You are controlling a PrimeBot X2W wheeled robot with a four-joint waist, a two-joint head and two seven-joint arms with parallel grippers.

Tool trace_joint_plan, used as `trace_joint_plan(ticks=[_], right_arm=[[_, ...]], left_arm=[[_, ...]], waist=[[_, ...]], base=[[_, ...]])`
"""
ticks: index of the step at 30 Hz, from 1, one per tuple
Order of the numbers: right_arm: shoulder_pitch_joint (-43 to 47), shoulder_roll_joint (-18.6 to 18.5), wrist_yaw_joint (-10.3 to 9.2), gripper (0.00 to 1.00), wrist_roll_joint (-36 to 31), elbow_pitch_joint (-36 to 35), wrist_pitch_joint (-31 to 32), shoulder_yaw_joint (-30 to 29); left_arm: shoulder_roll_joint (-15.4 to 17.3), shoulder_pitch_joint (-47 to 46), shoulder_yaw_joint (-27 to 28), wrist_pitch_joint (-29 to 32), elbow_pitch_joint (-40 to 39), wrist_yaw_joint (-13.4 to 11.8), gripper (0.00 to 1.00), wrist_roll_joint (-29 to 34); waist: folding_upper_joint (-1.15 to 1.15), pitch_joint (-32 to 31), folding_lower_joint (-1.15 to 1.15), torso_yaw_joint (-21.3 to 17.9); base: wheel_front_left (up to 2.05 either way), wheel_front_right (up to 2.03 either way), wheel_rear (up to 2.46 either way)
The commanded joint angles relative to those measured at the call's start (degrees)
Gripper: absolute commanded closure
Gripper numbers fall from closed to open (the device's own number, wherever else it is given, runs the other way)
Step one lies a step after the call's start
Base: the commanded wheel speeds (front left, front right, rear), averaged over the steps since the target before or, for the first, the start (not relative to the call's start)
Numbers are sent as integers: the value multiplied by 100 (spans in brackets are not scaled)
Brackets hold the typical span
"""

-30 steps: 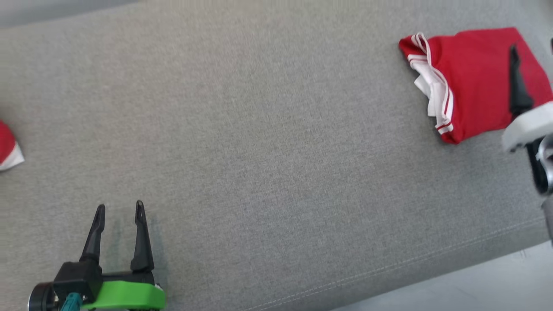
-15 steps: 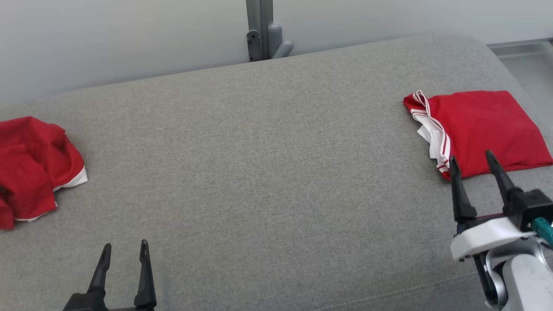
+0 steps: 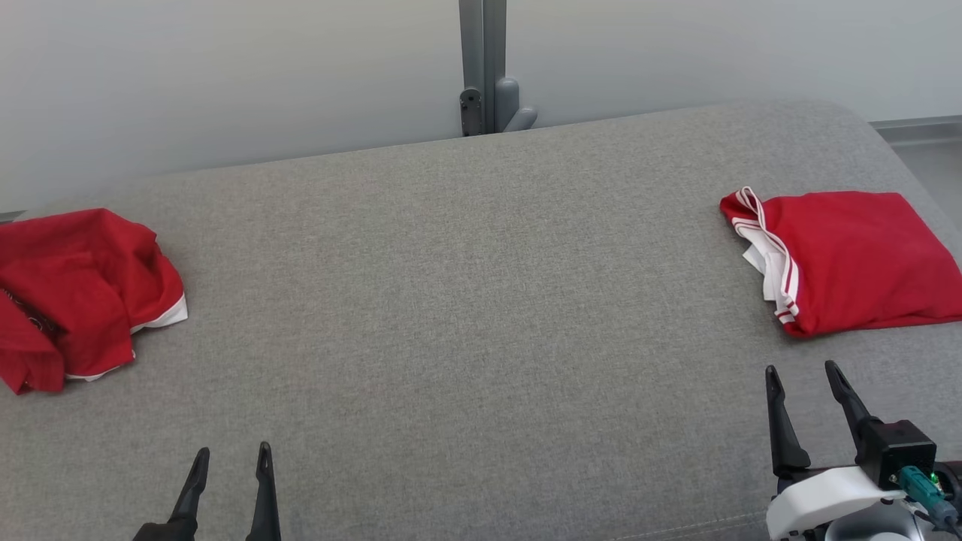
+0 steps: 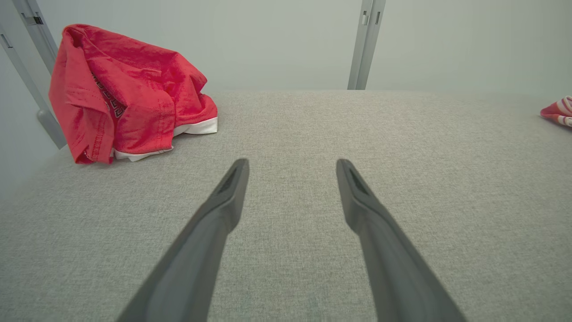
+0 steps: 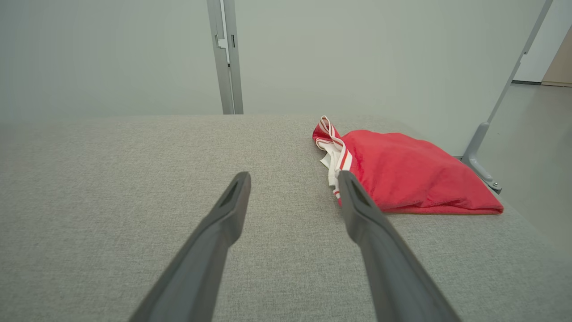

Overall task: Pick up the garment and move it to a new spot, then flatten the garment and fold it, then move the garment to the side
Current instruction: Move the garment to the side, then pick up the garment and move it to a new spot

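Red garment (image 3: 849, 259) lies folded at 3 o'clock on the grey worktop (image 3: 481, 300), so that one looks finished; the crumpled garment (image 3: 75, 285) at 9 o'clock is left for you. Your left hand (image 3: 233, 448) and right hand (image 3: 800, 367) are spread, empty.

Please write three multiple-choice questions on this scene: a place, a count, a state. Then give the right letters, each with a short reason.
1. Where on the grey cushion does the folded red garment lie? A) robot's right end B) middle C) robot's left end
2. How many red garments lie on it? A) one B) two C) three
3. How do the left gripper and the right gripper stand? A) both open B) both shut C) one shut on cloth
Key: 1 A, it lies ahead of the right gripper. 2 B, a crumpled red garment lies at the left end too. 3 A, the jaws of each stand apart, holding nothing.
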State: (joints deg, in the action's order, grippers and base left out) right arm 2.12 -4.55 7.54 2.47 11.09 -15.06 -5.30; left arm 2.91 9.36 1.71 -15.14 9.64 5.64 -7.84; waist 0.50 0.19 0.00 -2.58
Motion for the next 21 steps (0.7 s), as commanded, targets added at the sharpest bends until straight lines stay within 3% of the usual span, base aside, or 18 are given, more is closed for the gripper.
trace_joint_plan(ticks=[1, 15, 21], right_arm=[[72, 11, -11, 0, -57, -35, -14, -14], [116, 112, -11, 0, -185, -56, -14, 80], [177, 126, -11, 0, -135, -99, -14, -15]], left_arm=[[3, 63, 3, 3, 6, 35, 0, 15], [2, 82, 46, 3, 62, 11, 0, 45], [3, -33, -7, 3, 43, -13, 0, 77]], waist=[[-50, 0, 0, 3], [-50, 1, 0, 156], [-50, -16, 0, 526]], base=[[0, 0, 0], [0, 0, 0], [0, 0, 0]])
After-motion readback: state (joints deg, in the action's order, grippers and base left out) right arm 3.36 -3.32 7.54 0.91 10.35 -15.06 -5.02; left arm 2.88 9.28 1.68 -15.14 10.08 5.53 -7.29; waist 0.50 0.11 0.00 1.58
